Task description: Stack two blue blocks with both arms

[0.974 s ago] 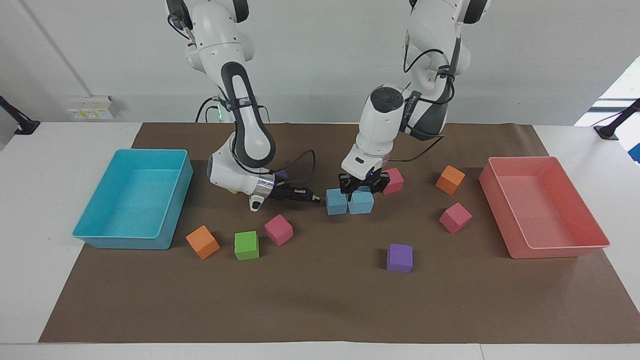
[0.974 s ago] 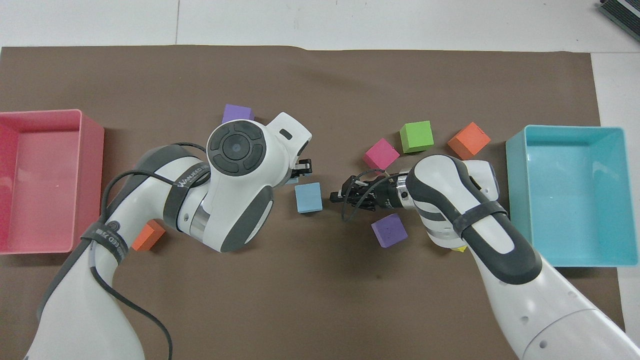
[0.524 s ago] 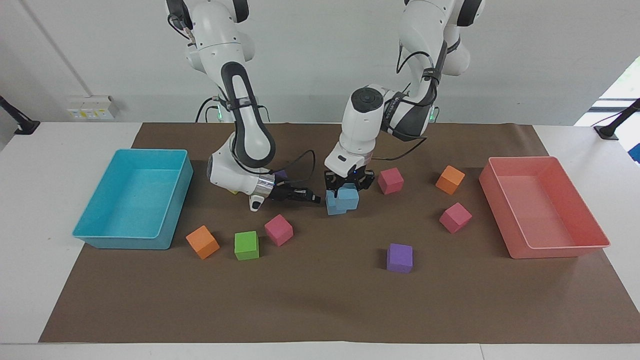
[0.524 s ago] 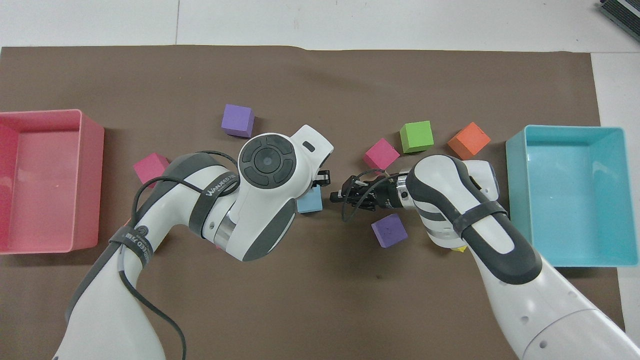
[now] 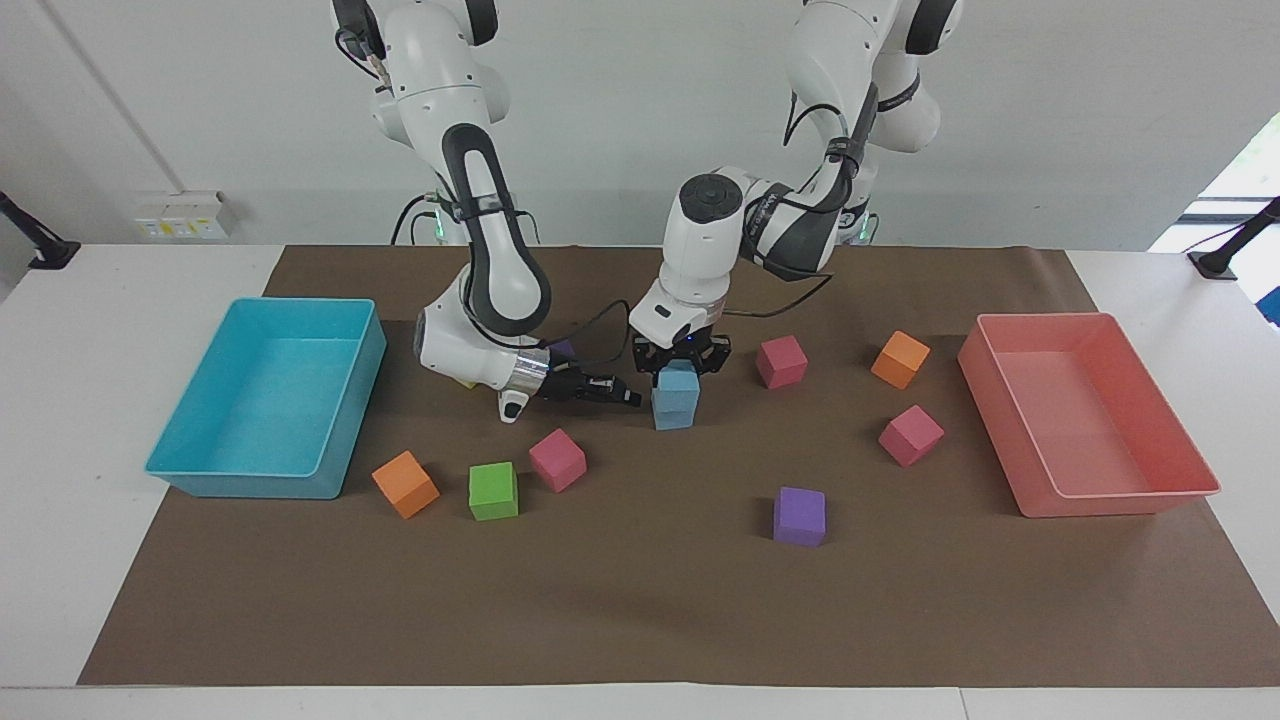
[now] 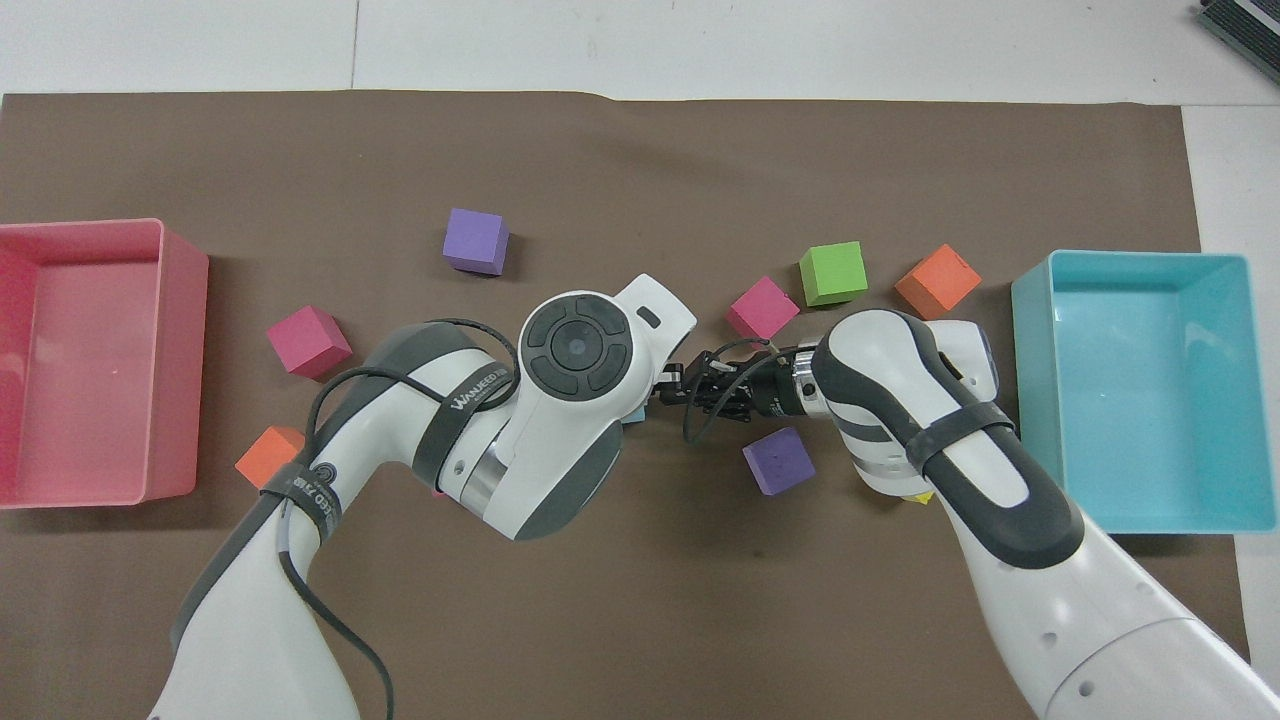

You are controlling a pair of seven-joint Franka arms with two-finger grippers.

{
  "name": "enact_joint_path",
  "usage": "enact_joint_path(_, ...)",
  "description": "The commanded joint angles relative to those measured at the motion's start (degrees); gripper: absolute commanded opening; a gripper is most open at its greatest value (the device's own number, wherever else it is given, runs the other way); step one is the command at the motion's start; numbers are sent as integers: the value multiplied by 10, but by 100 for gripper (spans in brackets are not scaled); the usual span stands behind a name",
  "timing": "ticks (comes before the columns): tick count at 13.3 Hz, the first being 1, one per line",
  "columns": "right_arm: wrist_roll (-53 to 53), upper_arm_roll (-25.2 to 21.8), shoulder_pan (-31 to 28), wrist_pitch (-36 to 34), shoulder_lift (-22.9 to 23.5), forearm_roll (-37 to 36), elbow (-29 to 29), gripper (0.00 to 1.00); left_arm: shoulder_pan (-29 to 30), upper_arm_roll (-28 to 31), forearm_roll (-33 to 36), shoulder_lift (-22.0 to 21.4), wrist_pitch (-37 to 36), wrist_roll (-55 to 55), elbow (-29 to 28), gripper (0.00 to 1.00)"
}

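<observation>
Two blue blocks stand one on the other in the middle of the mat. The upper blue block sits squarely over the lower blue block, and the two look in contact. My left gripper comes straight down on the upper block and is shut on it. My right gripper lies low and level, shut and empty, with its tip close beside the lower block. In the overhead view the left arm's hand covers the stack, leaving only a blue sliver, and the right gripper points at it.
A cyan tray stands at the right arm's end and a pink tray at the left arm's end. Loose cubes lie around: pink, orange, pink, purple, pink, green, orange, purple, yellow.
My left gripper lifted its blue block from beside the other one and carried it toward the right arm's end, onto the top of it. The right arm stayed still.
</observation>
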Motion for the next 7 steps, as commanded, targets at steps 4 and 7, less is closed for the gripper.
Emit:
enact_joint_path(4,-18,3,-1,7,1,18,-4,0,-12,10,-4,-3,-3,-11,-20,10)
enact_joint_path(7,-18,3,-1,7,1,18,-4,0,-12,10,-4,-5,-3,-11,-22,10)
